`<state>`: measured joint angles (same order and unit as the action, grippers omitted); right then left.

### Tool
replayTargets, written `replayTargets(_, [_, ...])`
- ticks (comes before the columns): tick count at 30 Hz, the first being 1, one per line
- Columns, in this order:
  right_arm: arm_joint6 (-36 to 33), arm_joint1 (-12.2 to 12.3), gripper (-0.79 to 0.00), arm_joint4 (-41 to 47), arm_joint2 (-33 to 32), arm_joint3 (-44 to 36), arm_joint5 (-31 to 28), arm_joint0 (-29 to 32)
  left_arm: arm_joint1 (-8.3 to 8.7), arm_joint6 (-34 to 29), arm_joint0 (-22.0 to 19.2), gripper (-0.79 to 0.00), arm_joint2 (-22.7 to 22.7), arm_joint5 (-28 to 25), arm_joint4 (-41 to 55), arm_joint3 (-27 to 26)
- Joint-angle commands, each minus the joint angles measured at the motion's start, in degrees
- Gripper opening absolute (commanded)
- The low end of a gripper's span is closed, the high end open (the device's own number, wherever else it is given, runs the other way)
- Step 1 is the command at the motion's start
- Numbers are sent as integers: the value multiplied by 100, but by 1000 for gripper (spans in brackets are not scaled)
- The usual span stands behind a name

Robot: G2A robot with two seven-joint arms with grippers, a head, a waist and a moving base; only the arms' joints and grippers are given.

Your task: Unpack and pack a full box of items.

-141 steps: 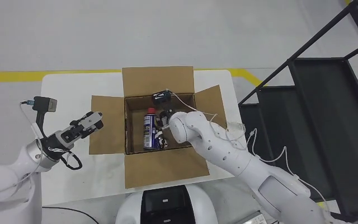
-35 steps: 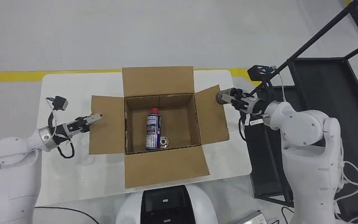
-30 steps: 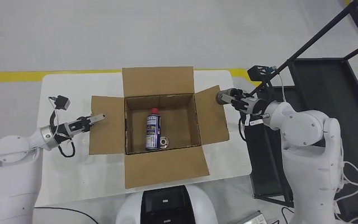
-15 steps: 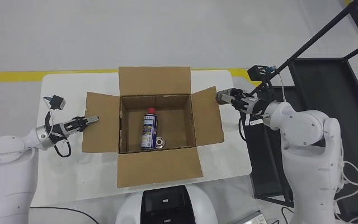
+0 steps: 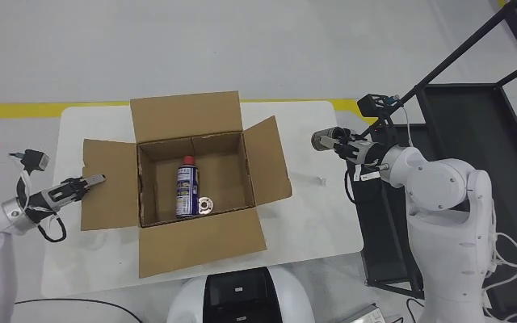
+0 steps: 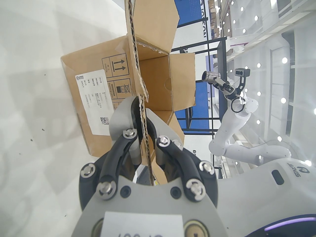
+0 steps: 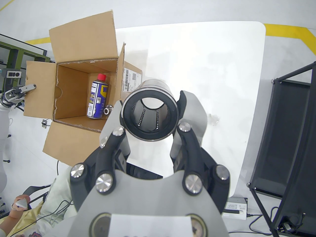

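Observation:
An open cardboard box (image 5: 157, 230) stands on the left half of the white table (image 5: 315, 218). Inside it lie a blue spray can with a red cap (image 5: 186, 187) and a small metal ring (image 5: 208, 205). My left gripper (image 5: 90, 180) is shut on the edge of the box's left flap (image 6: 141, 92) at the table's left side. My right gripper (image 5: 323, 141) hangs above the table's right edge, shut on a metal cylinder bearing (image 7: 150, 114). The can (image 7: 97, 96) and the ring (image 7: 107, 111) are seen in the box (image 7: 39, 92) from the right wrist view too.
A black metal rack (image 5: 452, 161) stands just right of the table, close to my right arm. A yellow floor line (image 5: 48, 109) runs behind the table. A tiny object (image 5: 322, 181) lies on the table's right half.
My left gripper has pulled the box by its flap well to the left across the table. The right arm, carrying the bearing out of the box earlier, has stayed still in the last second.

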<state>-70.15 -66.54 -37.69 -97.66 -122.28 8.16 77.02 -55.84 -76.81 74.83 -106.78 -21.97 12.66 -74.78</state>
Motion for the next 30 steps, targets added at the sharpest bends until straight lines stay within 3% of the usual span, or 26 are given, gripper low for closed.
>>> replayTargets(1, [0, 0, -785, 0, 0, 0, 0, 0, 12, 46, 39, 0, -36, 21, 168, 18])
replayTargets(5, [0, 0, -785, 0, 0, 0, 0, 0, 17, 358, 152, 0, -120, -73, 437, -10])
replayTargets(20, [0, 0, -785, 0, 0, 0, 0, 0, 17, 358, 152, 0, -120, -73, 437, -10])
replayTargets(25, [0, 0, -785, 0, 0, 0, 0, 0, 37, 1351, 302, 0, -428, 5, 286, -106])
replayTargets(30, [0, 0, -785, 0, 0, 0, 0, 0, 45, 1859, 419, 0, -751, -80, 708, -208])
